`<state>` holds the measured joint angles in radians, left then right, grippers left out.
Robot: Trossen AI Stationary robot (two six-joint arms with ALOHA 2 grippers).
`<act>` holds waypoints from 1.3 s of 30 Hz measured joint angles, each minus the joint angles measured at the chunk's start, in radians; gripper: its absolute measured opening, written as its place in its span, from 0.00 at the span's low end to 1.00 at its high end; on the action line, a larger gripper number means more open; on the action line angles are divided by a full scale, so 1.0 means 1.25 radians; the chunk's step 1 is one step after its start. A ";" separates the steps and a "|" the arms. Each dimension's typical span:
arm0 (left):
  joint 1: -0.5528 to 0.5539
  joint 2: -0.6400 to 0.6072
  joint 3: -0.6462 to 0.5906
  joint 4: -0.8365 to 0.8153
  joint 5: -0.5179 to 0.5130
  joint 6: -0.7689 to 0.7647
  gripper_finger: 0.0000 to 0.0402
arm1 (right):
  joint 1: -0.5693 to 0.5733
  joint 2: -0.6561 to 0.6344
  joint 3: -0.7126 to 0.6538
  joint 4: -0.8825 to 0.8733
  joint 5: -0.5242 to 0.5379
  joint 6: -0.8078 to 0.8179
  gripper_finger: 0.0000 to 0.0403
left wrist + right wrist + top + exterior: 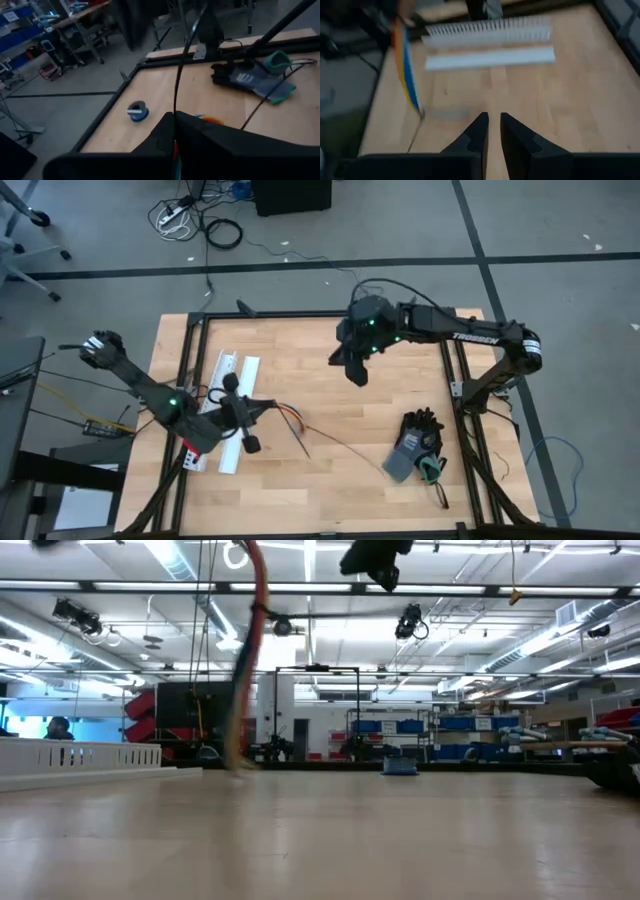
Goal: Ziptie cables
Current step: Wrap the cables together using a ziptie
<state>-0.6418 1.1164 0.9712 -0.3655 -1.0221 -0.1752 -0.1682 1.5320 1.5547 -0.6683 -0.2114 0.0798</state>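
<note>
Over the surface's left half, my left fingers [252, 442] are clamped tight on a ziptie [181, 60], cables [290, 418] dangle beside them, and my right fingers [491, 131], slightly parted and empty, hover near the far edge.

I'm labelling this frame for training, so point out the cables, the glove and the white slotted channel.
cables [406, 65]: right wrist view, middle of the hanging orange and blue wires.
glove [415, 442]: high view, the dark palm.
white slotted channel [490, 31]: right wrist view, middle of the toothed strip.
</note>
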 joint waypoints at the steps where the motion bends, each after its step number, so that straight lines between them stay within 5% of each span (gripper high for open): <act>1: 0.000 0.000 0.036 -0.052 0.002 -0.010 0.00 | 0.003 0.003 0.000 -0.018 0.008 -0.012 0.11; 9: 0.000 0.001 0.288 -0.345 0.071 -0.077 0.00 | 0.009 0.034 -0.047 -0.041 0.026 -0.132 0.09; 19: -0.048 -0.001 0.473 -0.573 0.207 -0.247 0.00 | -0.057 0.216 -0.015 0.207 -0.038 -0.287 0.13; 25: -0.080 0.009 0.476 -0.759 0.309 -0.472 0.00 | -0.120 0.445 0.190 0.203 -0.139 -0.351 0.21; 33: -0.087 0.028 0.476 -0.797 0.461 -0.557 0.00 | -0.116 0.755 0.631 0.124 -0.193 -0.431 0.28; 39: -0.088 0.029 0.476 -0.789 0.511 -0.627 0.00 | -0.080 0.785 0.589 0.291 -0.184 -0.508 0.29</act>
<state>-0.7517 1.1522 1.5665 -1.3515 -0.3829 -0.9586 -0.2679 2.5130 2.2904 -0.3045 -0.4416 -0.5557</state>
